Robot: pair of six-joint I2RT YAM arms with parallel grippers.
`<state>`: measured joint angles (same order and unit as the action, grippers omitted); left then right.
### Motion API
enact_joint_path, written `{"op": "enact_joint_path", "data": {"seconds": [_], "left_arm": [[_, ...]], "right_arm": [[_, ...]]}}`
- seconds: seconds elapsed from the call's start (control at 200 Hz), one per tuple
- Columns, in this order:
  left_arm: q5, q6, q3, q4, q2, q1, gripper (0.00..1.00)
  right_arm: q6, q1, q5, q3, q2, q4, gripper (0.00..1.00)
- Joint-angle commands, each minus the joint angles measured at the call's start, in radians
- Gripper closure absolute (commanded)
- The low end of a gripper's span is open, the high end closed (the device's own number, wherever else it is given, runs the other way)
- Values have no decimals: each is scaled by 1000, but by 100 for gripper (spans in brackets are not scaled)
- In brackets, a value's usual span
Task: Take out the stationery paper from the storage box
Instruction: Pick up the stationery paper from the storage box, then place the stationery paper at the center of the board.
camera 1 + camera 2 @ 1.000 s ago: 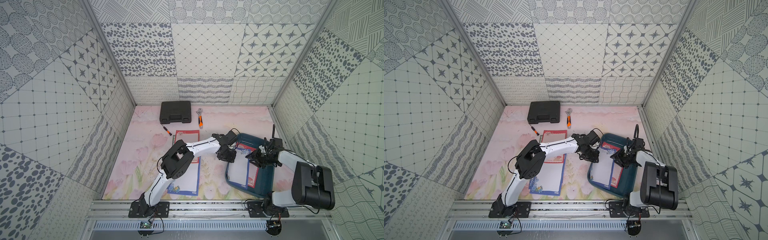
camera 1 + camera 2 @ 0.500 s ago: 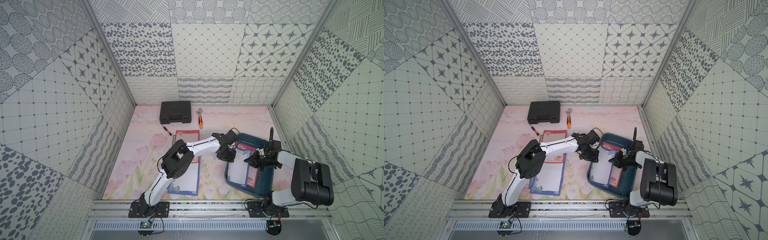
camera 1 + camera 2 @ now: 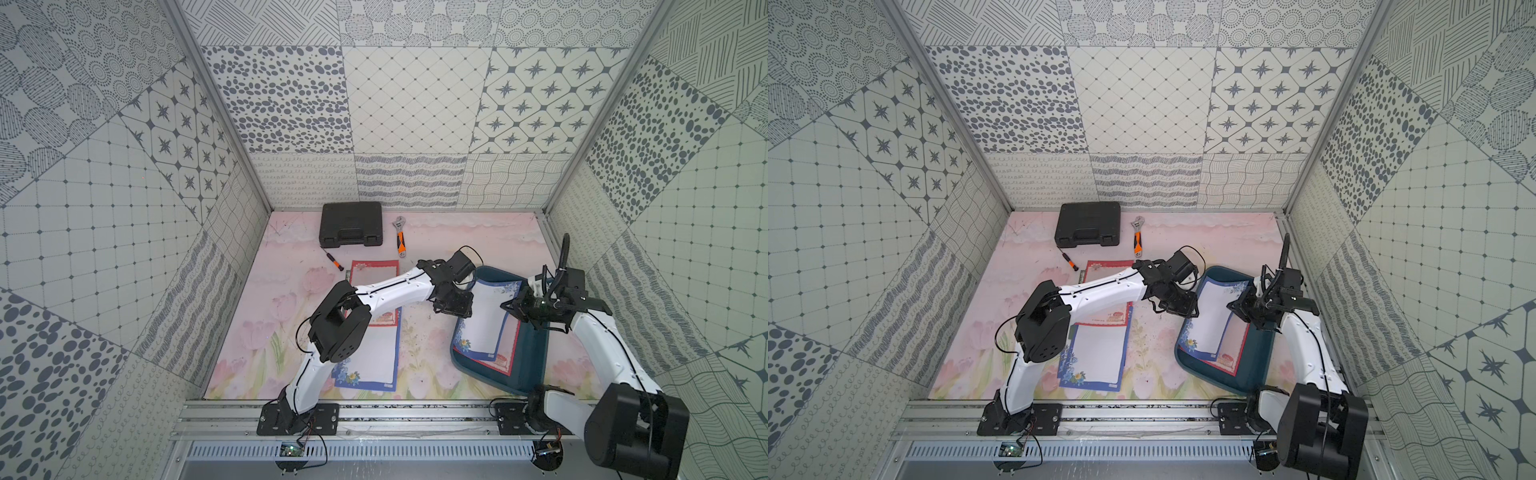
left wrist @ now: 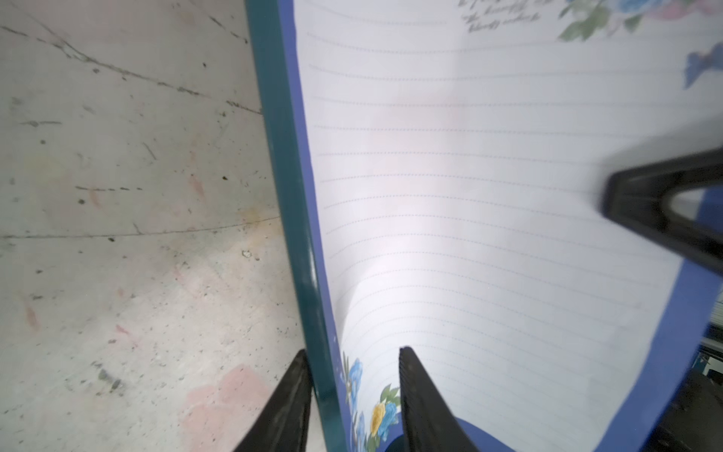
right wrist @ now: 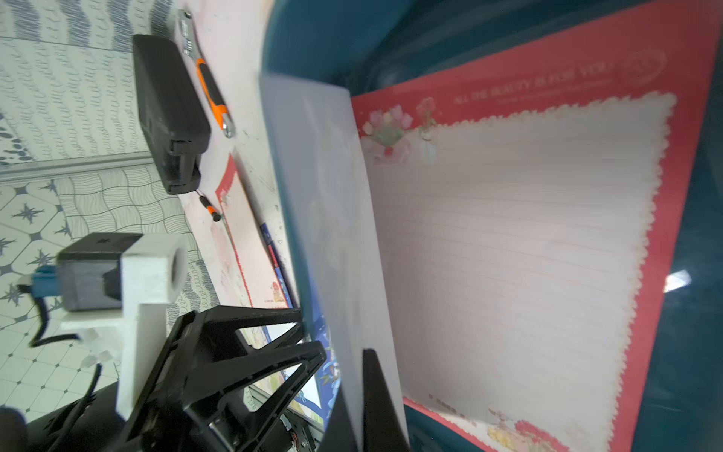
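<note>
One storage box (image 3: 528,357), at the right edge of the tabletop (image 3: 478,232), holds two stationery paper sheets (image 5: 508,254); at least two loose sheets (image 3: 372,357) lie outside. The right fingers (image 5: 377,399), pressed together, pinch the blue-bordered sheet (image 3: 484,320); the left fingers (image 4: 422,407), spread, straddle the box wall.

teal storage box (image 3: 530,361), blue-floral border sheet (image 3: 484,320), red-border sheet (image 5: 508,254), blk case (image 3: 351,224), pink tulip mat (image 3: 282,299)

Storage box (image 3: 528,357): shallow dark teal tray with rounded corners, flat on the table (image 3: 419,249). Inside, the blue-bordered sheet (image 3: 484,320) has a lined white centre and is bowed, one long edge raised; beneath it the red-bordered sheet (image 5: 508,254) lies flat on the box floor. Outside, near the box, the outer red sheet (image 3: 371,271) and the outer blue sheet (image 3: 370,363) lie flat, overlapping.
</note>
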<state>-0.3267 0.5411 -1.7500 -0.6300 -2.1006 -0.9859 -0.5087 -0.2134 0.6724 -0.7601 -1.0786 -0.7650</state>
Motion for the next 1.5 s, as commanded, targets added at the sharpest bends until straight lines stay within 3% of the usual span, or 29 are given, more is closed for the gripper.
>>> {"op": "enact_joint_path", "data": {"seconds": [0.0, 0.22, 0.41, 0.58, 0.73, 0.865, 0.985, 1.076, 1.171, 1.326, 1.491], "left_arm": [[28, -56, 27, 58, 82, 3, 61], [61, -104, 131, 127, 221, 15, 60], [60, -151, 205, 172, 340, 27, 60], [41, -240, 341, 287, 525, 80, 58], [-40, -276, 468, 362, 708, 179, 55], [-147, -355, 570, 399, 888, 248, 47], [-175, -408, 651, 416, 1051, 278, 30], [-176, -397, 702, 446, 1142, 298, 20], [-224, -362, 735, 487, 1196, 314, 18], [-361, -301, 741, 539, 1203, 317, 28], [-454, -249, 735, 560, 1194, 317, 64]], "right_arm": [[9, 7, 58, -55, 84, -35, 100], [-40, 20, 234, -102, 214, 78, 100], [-137, 52, 416, -105, 264, 281, 100], [-314, 148, 480, -88, 303, 585, 100], [-342, 263, 499, -119, 295, 710, 100], [-418, 338, 534, -130, 273, 881, 100], [-434, 399, 557, -165, 247, 950, 100], [-424, 449, 564, -191, 225, 964, 100], [-428, 493, 564, -204, 205, 994, 100], [-412, 522, 553, -198, 182, 994, 100], [-356, 527, 530, -184, 175, 937, 100]]}}
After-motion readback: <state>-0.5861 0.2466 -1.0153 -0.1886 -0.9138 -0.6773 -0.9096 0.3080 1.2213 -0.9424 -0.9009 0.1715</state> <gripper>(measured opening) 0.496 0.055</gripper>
